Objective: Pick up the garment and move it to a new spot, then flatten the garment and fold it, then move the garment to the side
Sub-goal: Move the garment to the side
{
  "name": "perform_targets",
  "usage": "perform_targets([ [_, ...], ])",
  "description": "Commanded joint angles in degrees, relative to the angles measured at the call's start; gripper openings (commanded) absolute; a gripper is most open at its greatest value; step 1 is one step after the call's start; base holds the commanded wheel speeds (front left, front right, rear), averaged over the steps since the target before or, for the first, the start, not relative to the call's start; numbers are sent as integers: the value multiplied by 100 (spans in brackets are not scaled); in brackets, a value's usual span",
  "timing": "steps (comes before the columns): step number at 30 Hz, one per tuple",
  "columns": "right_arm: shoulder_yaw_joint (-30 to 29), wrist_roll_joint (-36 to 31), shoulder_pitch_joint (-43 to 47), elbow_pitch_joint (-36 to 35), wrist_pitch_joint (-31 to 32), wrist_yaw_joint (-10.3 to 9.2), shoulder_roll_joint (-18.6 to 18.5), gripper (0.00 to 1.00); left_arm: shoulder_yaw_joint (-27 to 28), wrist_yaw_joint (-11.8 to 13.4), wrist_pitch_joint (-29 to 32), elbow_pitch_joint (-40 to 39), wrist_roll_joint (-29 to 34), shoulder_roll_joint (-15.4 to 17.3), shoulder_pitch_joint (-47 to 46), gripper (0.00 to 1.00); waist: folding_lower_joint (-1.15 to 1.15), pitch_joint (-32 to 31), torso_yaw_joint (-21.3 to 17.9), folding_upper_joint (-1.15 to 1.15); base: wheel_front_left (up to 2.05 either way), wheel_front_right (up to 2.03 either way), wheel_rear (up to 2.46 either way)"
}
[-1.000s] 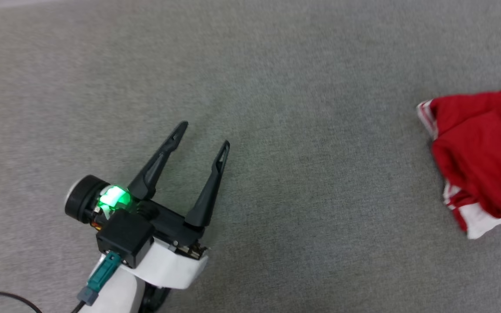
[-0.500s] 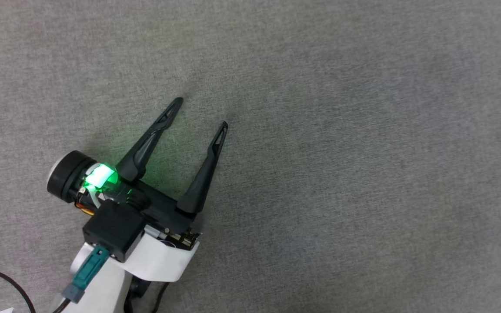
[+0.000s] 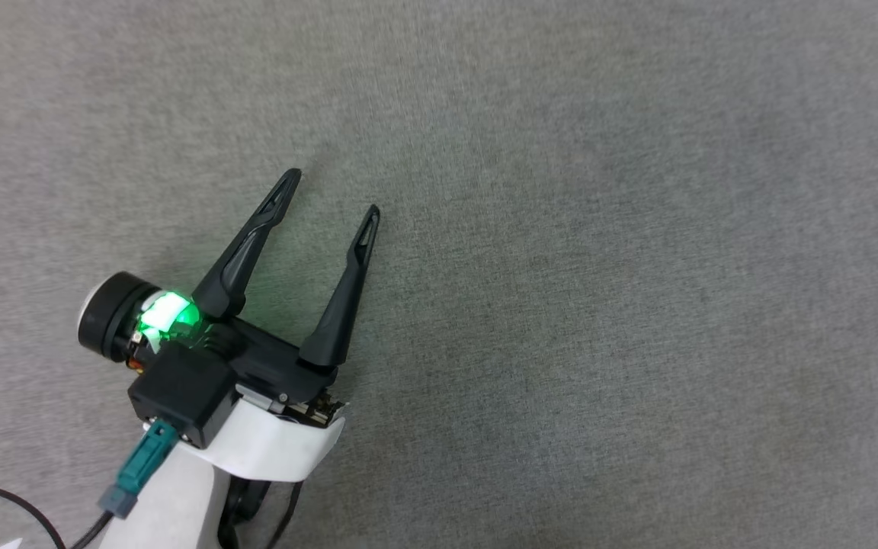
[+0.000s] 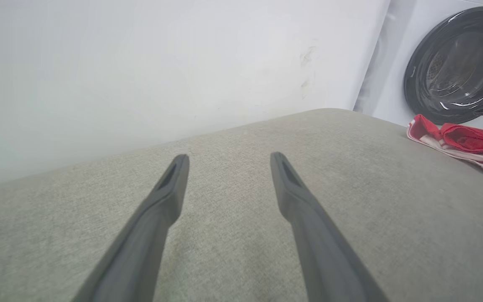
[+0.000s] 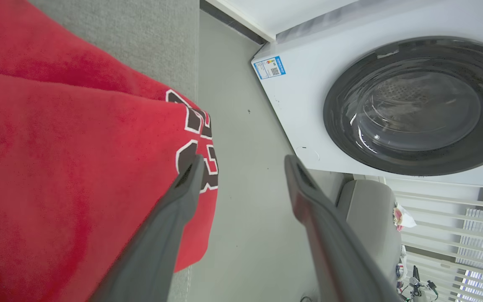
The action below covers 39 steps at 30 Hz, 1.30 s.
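**T-shirt (image 5: 57, 147) lying free, both my pairs of jaws apart**

My right gripper (image 5: 245, 161) has its jaws spread with nothing between them. The T-shirt sits just left of them: red, soft and fuzzy, in broad folds, with dark numerals edged in white at its hem. Ahead stands a white washing machine (image 5: 413, 105) with a round dark glass door. My left gripper (image 3: 331, 195) is also spread, over a grey woven cushion (image 3: 599, 267). The shirt lies crumpled well right of those jaws, showing red-and-white stripes.

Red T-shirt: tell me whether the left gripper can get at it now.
Probably yes: the left gripper is open, and only grey surface lies between it and the T-shirt, far to its right. It needs a long reach.
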Motion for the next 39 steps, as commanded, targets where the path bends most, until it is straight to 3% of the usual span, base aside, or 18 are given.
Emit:
perform_targets([
  [1,-18,-23,-38,-105,-31,-8,42,100,93,13,-12,28,-57,-96,99,100,-1,-416,103,0,0,0,0],
  [5,-122,216,-7,-460,-144,-8,203,100,326,13,-12,116,-90,-351,325,100,-1,-1002,251,0,0,0,0],
  [9,-407,669,49,-955,-503,-8,665,100,644,13,-12,200,-98,-525,606,100,-1,-1528,402,0,0,0,0],
  [18,-474,1462,1004,-2408,-1308,-6,1862,100,1249,12,-12,346,-37,-801,1330,100,-1,-2498,798,0,0,0,0],
  [24,-393,1783,1905,-3089,-1740,-6,2746,100,1342,11,-12,464,-15,-903,1707,100,-1,-2892,1060,0,0,0,0],
  [33,-102,1833,3163,-3344,-2463,-6,3507,100,1276,11,-12,685,14,-986,2028,100,-1,-3194,1333,0,0,0,0],
  [39,7,1964,3498,-3200,-2859,-5,3641,100,1330,11,-12,782,-87,-1045,2149,100,-1,-3265,1362,0,0,0,0],
])
